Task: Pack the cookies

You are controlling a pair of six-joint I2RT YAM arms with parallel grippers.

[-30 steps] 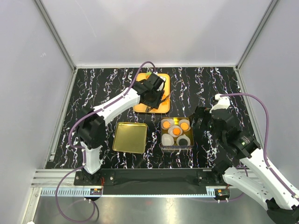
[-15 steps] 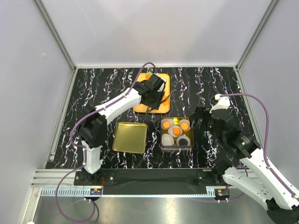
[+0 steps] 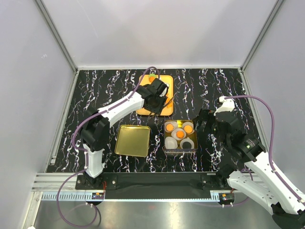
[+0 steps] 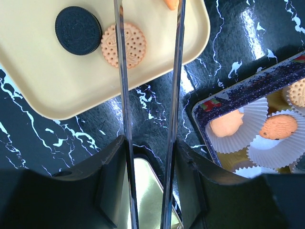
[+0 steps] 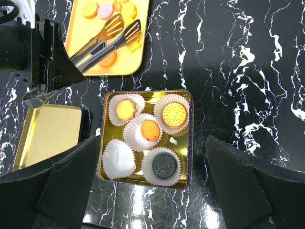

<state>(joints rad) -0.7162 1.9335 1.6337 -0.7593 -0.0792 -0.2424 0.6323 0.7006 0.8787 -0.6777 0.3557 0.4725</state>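
1. The left gripper (image 4: 150, 143) is closed on a pair of tongs (image 5: 107, 40). The two metal arms pass between its fingers and reach out over the orange tray (image 4: 57, 86).
2. The tips of the tongs stand a little apart above the tray, and we see nothing between them.
3. The right gripper (image 5: 153, 138) hangs over the tin box (image 5: 189, 143) with its jaws wide apart and holds nothing.
4. Some cookies (image 5: 105, 10) lie loose on the tray: orange, pink and yellow ones at the far end, and a black cookie (image 4: 77, 30) just beside an orange cookie (image 4: 133, 45) near the front edge.
5. In the box we count five white paper cups (image 5: 118, 155). Three carry an orange cookie, one carries a black one, and one is empty.
6. A shallow gold tin (image 5: 47, 136) lies on the black marbled table (image 5: 238, 71), near the box on its left side, not touching it.
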